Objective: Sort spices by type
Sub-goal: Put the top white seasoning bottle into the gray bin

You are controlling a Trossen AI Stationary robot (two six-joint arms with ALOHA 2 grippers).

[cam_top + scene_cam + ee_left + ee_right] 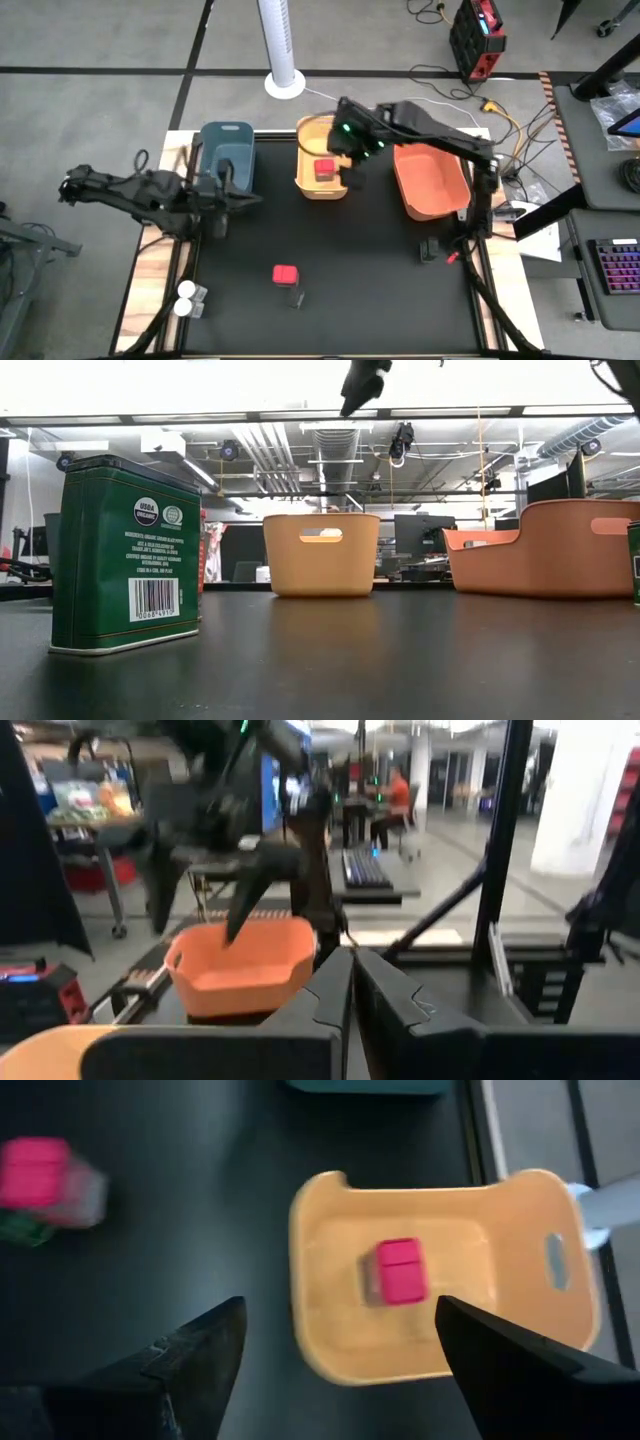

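My right gripper (350,172) (338,1310) hangs open above the yellow bin (305,185), holding nothing. One red-lidded spice jar (398,1270) lies on that bin's floor, below and between the fingers. A second red-lidded jar (286,274) stands on the black mat near the table's front, with a dark green tin (125,555) just beside it. Two white-lidded jars (185,298) sit at the near left corner. Another dark jar (429,248) stands at the right. My left gripper (245,198) (352,960) is shut and level beside the blue bin (226,150).
The orange bin (430,182) stands to the right of the yellow one at the far side of the mat. The middle of the black mat (360,270) is bare. A white fan column (283,60) stands beyond the table's far edge.
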